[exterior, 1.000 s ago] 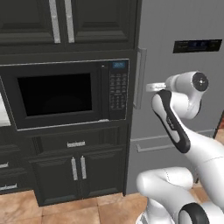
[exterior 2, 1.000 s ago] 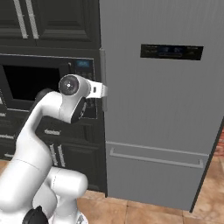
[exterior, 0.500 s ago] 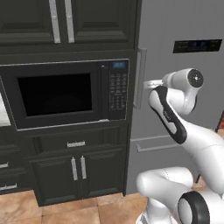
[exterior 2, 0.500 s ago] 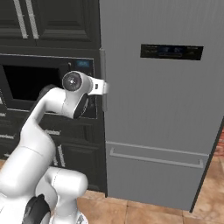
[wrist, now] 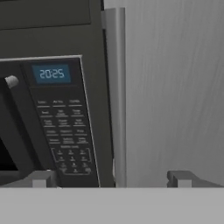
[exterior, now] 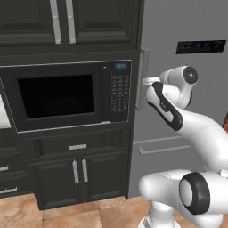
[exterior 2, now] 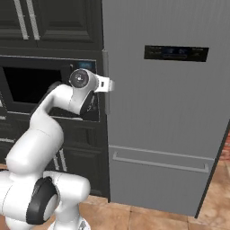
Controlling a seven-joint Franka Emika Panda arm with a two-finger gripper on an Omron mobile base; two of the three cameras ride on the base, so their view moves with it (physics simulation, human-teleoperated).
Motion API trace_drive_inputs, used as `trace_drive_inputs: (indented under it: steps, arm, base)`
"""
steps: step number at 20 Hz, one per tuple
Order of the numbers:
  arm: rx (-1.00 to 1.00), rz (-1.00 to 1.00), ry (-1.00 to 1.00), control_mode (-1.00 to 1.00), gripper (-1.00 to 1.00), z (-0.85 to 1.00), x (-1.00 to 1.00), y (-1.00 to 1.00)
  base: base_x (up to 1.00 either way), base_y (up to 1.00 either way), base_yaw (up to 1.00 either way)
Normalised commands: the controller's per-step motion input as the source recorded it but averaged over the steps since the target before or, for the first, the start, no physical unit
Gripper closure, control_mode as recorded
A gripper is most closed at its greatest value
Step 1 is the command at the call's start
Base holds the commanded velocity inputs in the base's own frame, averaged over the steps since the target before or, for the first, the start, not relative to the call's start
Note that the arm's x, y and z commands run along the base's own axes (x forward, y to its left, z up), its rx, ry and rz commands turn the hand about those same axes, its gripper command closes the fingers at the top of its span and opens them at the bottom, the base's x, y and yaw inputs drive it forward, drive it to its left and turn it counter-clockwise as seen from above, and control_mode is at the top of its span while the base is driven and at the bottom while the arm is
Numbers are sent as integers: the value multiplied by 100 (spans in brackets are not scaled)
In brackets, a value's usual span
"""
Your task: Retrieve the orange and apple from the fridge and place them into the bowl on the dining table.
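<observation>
The floor (exterior: 58,213) is laid with terracotta-brown tiles and carries the dark cabinet wall (exterior: 80,178) along its rear edge, with the fridge (exterior 2: 166,134) standing directly on it just beside that cabinetry. The cabinet unit holds the black microwave (exterior: 67,95) in a recess above its lower doors, so the microwave rests on the cabinetry rather than the floor. The robot's white base (exterior 2: 49,197) also stands on the tiles, in front of the cabinet and fridge fronts.
</observation>
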Motion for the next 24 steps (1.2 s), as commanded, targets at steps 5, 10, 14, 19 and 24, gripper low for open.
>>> trace_drive_inputs:
  steps: [5,10,14,19,24]
  arm:
    - [0,0,0,-100,-100,0,38,0]
    - [0,0,0,-100,-100,0,63,0]
    - [0,0,0,-100,-100,-7,79,-1]
    - [0,0,0,-100,-100,-11,78,-11]
    - [0,0,0,-100,-100,-6,76,-20]
  base:
    - [0,0,0]
    - [0,0,0]
    - [0,0,0]
    - [0,0,0]
    - [0,0,0]
